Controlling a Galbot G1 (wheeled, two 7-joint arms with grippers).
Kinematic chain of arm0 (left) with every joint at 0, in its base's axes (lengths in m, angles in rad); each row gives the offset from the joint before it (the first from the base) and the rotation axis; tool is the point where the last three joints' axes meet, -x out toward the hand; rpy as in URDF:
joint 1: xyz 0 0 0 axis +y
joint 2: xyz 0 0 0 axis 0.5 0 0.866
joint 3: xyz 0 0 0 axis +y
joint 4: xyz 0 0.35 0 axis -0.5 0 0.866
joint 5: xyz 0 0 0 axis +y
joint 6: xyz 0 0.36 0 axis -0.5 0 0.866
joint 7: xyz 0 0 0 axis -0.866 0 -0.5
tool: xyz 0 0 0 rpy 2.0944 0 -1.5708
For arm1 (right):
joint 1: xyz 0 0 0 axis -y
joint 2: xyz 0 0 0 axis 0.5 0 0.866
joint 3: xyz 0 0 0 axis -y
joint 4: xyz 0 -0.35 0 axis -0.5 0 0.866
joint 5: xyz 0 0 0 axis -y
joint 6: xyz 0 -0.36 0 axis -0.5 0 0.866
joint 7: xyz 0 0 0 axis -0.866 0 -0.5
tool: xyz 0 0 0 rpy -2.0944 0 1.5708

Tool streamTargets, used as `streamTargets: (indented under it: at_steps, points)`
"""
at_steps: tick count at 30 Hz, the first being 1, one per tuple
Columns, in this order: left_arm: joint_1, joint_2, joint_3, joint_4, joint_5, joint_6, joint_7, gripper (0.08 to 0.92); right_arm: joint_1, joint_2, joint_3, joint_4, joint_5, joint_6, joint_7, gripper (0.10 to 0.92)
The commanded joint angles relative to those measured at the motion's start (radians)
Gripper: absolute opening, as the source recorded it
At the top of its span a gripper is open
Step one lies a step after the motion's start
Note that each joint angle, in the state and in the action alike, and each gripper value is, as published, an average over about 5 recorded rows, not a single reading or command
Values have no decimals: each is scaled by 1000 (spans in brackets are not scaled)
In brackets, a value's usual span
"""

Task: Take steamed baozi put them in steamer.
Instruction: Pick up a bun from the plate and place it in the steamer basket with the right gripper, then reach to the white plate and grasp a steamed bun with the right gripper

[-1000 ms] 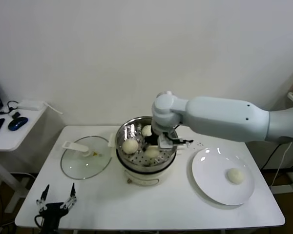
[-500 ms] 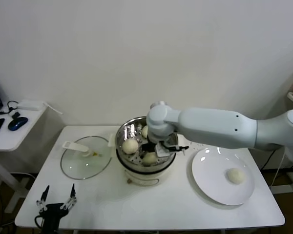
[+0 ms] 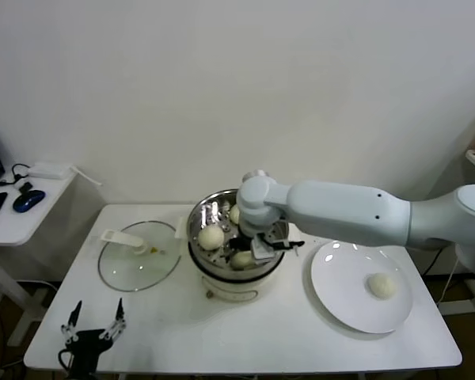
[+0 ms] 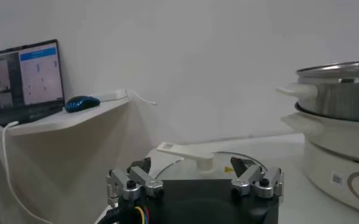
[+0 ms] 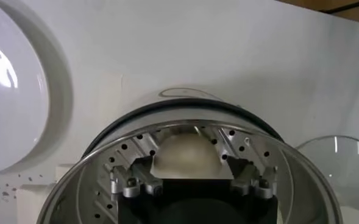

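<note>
The steamer [image 3: 196,218] stands mid-table on its cream base. Two baozi lie inside it, one at the left [image 3: 210,236] and one at the back [image 3: 236,212]. My right gripper [image 3: 250,252] is down inside the basket, open around a third baozi [image 3: 241,259] at the front of the perforated floor. In the right wrist view this baozi [image 5: 185,152] sits between my right gripper's [image 5: 191,171] fingers, inside the steamer wall [image 5: 106,164]. A fourth baozi [image 3: 381,286] lies on the white plate [image 3: 340,273]. My left gripper [image 3: 91,321] is open and idle at the table's front left corner.
The flat glass lid [image 3: 138,265] with its white handle lies left of the steamer and shows in the left wrist view [image 4: 185,155] past my left gripper [image 4: 194,176]. A side shelf [image 3: 16,214] with a mouse stands at far left.
My right gripper has gone lower into the steamer towards the baozi, which sits at the basket floor. The left arm has not moved.
</note>
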Motion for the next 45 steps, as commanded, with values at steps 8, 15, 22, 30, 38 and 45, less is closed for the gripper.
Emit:
streamTargets:
  at_steps: [8,15,22,30,38,45]
  points:
    - [-1,1,-1,-1,1,3,0,823,37,-8,30,-4,56,39,-28,823]
    - [-6,0,-1,-2,-4,6,0,823,172,-60,8,-9,161,61,-55,823]
    - [-21,6,4,-7,-15,13,-1,823,320,-151,-91,-74,400,-80,-57,823]
    - [-26,16,16,-13,-21,11,0,823,424,-295,-281,-165,849,-443,-1,823]
    - [-33,14,39,-21,-24,11,5,823,379,-482,-300,-183,916,-616,46,823]
    - [-38,14,59,-28,-17,10,7,823,217,-633,-210,-181,821,-664,36,823]
